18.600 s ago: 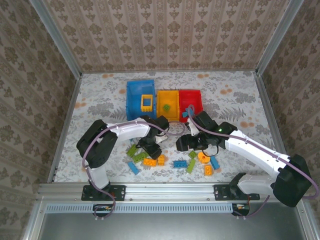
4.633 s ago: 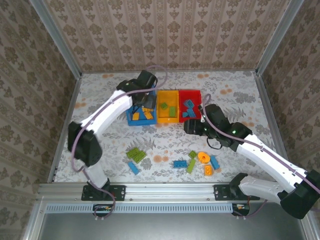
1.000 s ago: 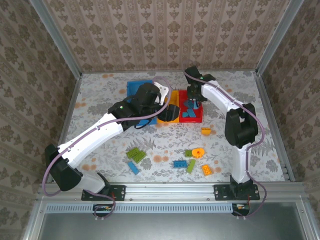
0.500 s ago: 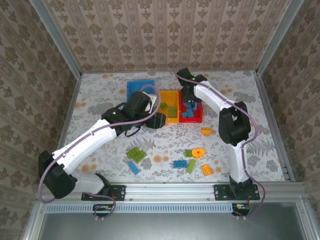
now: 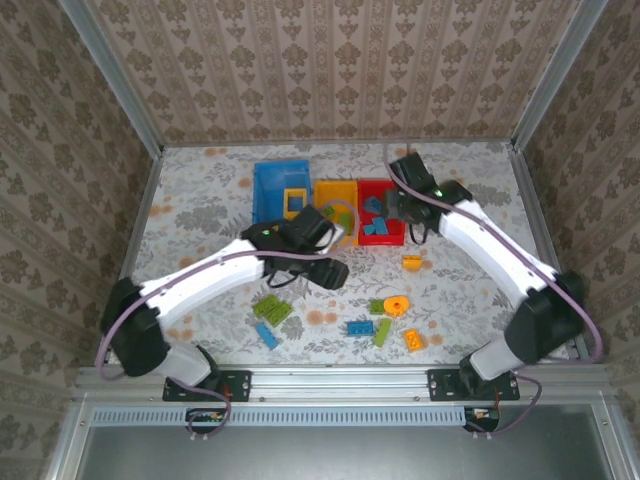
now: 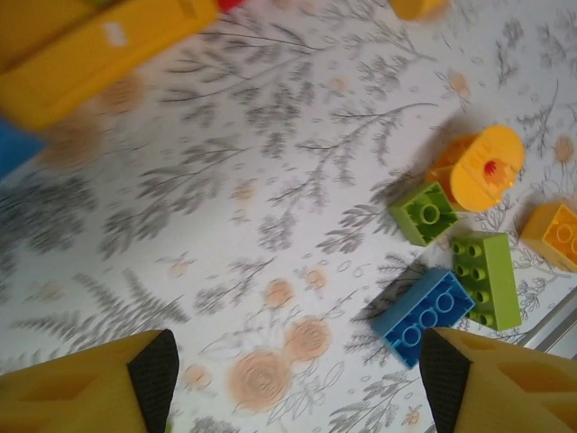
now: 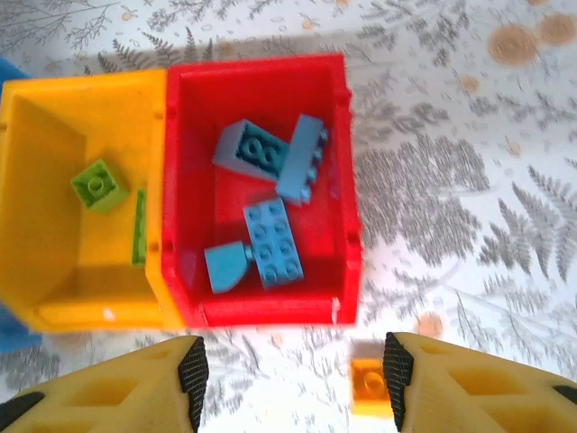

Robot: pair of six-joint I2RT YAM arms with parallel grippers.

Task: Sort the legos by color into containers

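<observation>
- Overhead, three containers stand in a row at the far middle of the table (image 5: 200, 200): the blue bin (image 5: 268, 180), the yellow bin (image 7: 54, 311) touching it, and the red bin (image 7: 261, 311) touching that.
- The blue bin holds a square yellow frame (image 5: 293, 203).
- The yellow bin holds a small lime green brick (image 7: 99, 185) and a green piece (image 7: 139, 225) on edge against its right wall.
- The red bin holds four blue legos: a flat brick (image 7: 270, 242), a wedge (image 7: 225, 268) touching it, and two more bricks (image 7: 302, 158) leaning together at the far side.
- A small white sticker (image 7: 108, 314) sits on the yellow bin's near wall, too small and blurred to read.
- The right gripper (image 7: 294, 374) hangs above the red bin's near edge, fingers apart with nothing between them; an orange brick (image 7: 370, 386) lies on the table just near of that bin.
- The left gripper (image 6: 299, 374) hovers over bare table near the yellow bin, jaws spread wide and empty.
- To its right lie an orange round piece (image 6: 478, 167), a small green brick (image 6: 424, 212) touching it, a long green brick (image 6: 487, 280) beside a blue brick (image 6: 424, 316), and another orange brick (image 6: 563, 234).
- Two green bricks (image 5: 272, 308) and a blue one (image 5: 266, 335) lie well apart from these, toward the left arm's base.
</observation>
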